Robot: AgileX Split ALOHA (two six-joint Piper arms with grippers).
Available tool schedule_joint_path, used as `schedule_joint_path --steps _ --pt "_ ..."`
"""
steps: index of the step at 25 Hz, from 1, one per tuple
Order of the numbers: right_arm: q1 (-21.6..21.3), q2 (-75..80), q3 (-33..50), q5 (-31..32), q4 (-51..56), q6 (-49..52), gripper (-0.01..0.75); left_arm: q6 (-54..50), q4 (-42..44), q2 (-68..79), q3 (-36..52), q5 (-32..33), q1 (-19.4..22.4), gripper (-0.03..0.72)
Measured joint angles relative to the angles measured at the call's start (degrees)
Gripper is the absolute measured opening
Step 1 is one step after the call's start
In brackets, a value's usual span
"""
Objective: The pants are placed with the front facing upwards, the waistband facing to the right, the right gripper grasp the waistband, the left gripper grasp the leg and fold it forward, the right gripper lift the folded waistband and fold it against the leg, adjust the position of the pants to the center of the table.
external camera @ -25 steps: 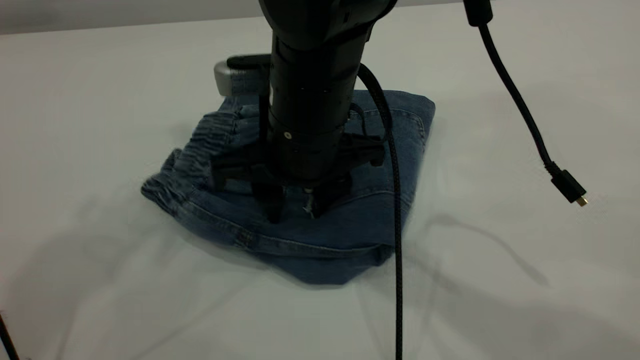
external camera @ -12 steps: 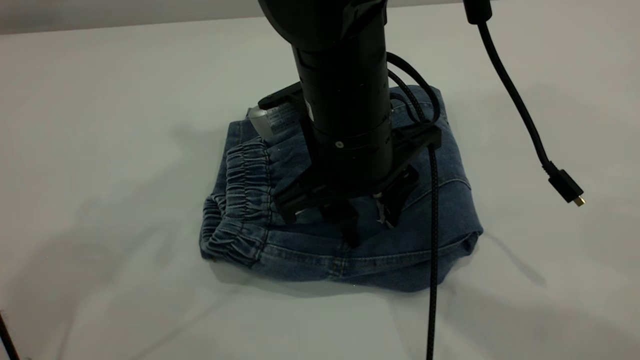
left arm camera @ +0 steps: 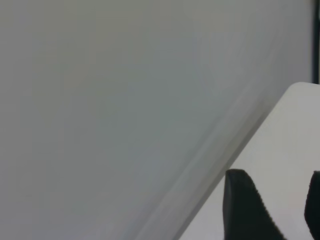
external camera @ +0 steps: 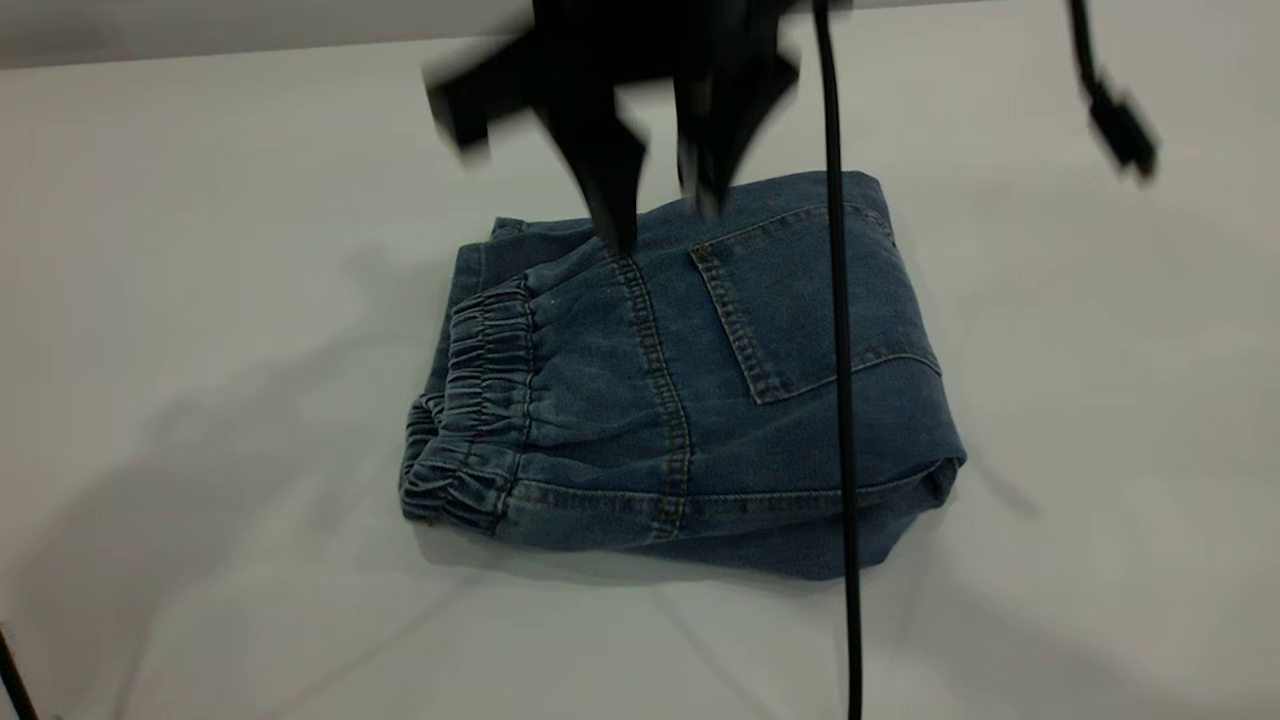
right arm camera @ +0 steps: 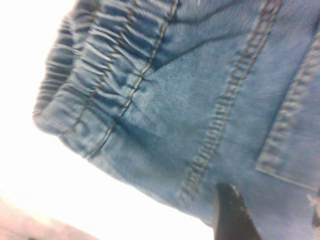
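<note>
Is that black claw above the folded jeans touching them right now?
Apart. In the exterior view the right gripper hangs above the pants, fingers spread and empty, and the denim under it lies flat. The right wrist view looks down on the cloth from a distance.

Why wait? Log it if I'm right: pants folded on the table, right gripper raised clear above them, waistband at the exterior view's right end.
One thing is wrong: the waistband lies at the left end of the pants in the exterior view, not the right. The rest holds: the pants are folded on the table, and the right gripper hangs clear above them.
</note>
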Motion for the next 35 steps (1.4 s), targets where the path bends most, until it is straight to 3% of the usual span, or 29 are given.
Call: schedule_joint_path --steps 5,11,16,19,29,35 --pt "0.0 -9.21 -0.62 7.92 0.0 -5.35 0.293 0.0 0.11 -2.21 1.05 0.39 0.0 0.305" --pt "0.05 -23.16 -0.62 8.28 -0.13 -7.36 0.293 0.14 0.18 -6.52 1.77 -0.44 0.0 0.305" --pt "3.12 -35.0 2.09 8.3 0.38 -9.28 0.293 -1.66 0.18 -9.89 1.77 1.51 0.0 0.305" --pt "5.14 -42.74 6.67 8.3 -0.1 -9.28 0.293 -6.22 2.41 -12.11 1.77 6.36 0.0 0.305" --pt "5.29 -67.66 30.16 5.12 -1.89 -9.28 0.293 -30.59 23.77 -21.0 5.4 25.21 -0.05 0.305" --pt "5.16 -81.64 43.36 3.73 -5.37 -9.28 0.293 -39.78 27.87 -31.76 15.91 28.57 -0.05 0.305"
